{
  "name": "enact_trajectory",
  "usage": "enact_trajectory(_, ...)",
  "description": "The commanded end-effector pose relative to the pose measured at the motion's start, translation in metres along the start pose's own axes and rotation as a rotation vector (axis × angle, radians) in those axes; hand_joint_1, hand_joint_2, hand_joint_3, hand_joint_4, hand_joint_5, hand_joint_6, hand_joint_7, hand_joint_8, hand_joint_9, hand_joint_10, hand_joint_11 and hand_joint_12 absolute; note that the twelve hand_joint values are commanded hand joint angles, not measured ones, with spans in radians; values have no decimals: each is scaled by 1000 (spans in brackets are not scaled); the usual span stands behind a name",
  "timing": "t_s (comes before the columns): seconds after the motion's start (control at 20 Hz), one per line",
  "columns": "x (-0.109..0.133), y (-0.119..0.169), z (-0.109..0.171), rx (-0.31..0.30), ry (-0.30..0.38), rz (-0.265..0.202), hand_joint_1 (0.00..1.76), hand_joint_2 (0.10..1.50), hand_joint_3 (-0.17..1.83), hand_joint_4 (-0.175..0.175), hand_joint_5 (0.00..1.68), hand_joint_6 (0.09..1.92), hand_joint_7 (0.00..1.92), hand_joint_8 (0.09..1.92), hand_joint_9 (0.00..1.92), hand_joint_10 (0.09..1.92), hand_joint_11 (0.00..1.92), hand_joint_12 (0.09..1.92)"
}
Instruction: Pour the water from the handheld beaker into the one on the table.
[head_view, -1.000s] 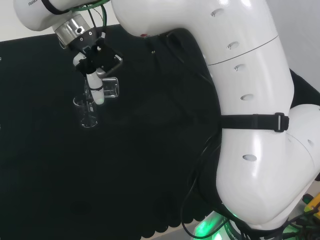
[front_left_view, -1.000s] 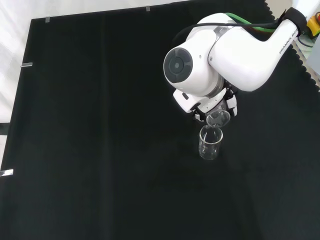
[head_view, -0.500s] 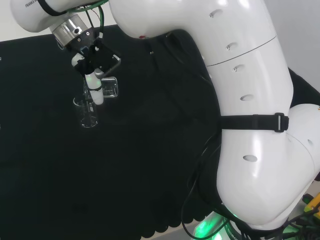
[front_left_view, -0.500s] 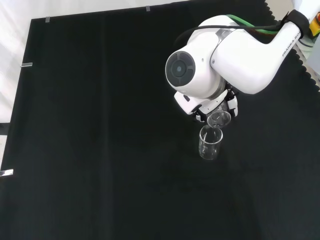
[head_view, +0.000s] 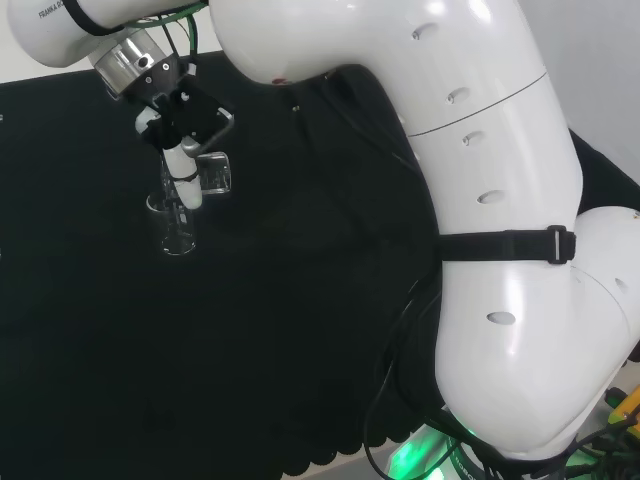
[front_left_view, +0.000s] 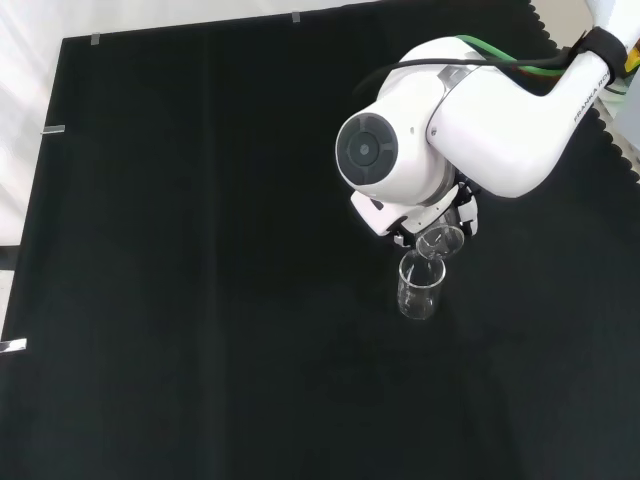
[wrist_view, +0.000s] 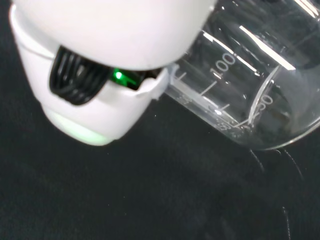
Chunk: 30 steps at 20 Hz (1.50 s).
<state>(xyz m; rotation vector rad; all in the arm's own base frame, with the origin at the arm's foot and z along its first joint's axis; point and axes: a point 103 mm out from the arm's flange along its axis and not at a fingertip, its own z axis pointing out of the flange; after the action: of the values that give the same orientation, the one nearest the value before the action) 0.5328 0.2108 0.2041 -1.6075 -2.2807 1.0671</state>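
A clear glass beaker (head_view: 215, 174) lies tilted on its side in my hand (head_view: 183, 125), whose fingers are curled round it. Its mouth leans over a second clear beaker (head_view: 176, 222) that stands upright on the black cloth. From the front camera, the held beaker (front_left_view: 440, 241) hangs just above the rim of the standing beaker (front_left_view: 419, 287), and the hand (front_left_view: 466, 214) is mostly hidden behind the arm's white link. In the wrist view the held beaker (wrist_view: 250, 85) is close, tipped, with graduation marks; a white fingertip (wrist_view: 90, 107) presses beside it.
Black cloth (front_left_view: 200, 250) covers the bench all round the beakers. The arm's big white links (head_view: 450, 200) take up the right of the head view. A few metal clips (front_left_view: 55, 130) sit at the cloth's left edge in the front view.
The hand with its beaker has shifted slightly left in the head view. In the front view the arm link has moved a little right. The standing beaker has not moved.
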Motion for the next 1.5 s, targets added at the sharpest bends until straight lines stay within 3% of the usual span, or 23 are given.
enact_trajectory(0.05,1,0,-1,4,-9,4,1440,557,685,-175,1442,318,1637,87,1454,354,1271,706)
enact_trajectory(1.3,6,3,-11,21,-51,17,1440,556,689,-175,1439,326,1637,87,1448,370,1275,705)
enact_trajectory(1.5,10,4,-14,13,-63,-1,1440,556,690,-175,1438,327,1637,87,1447,371,1276,705)
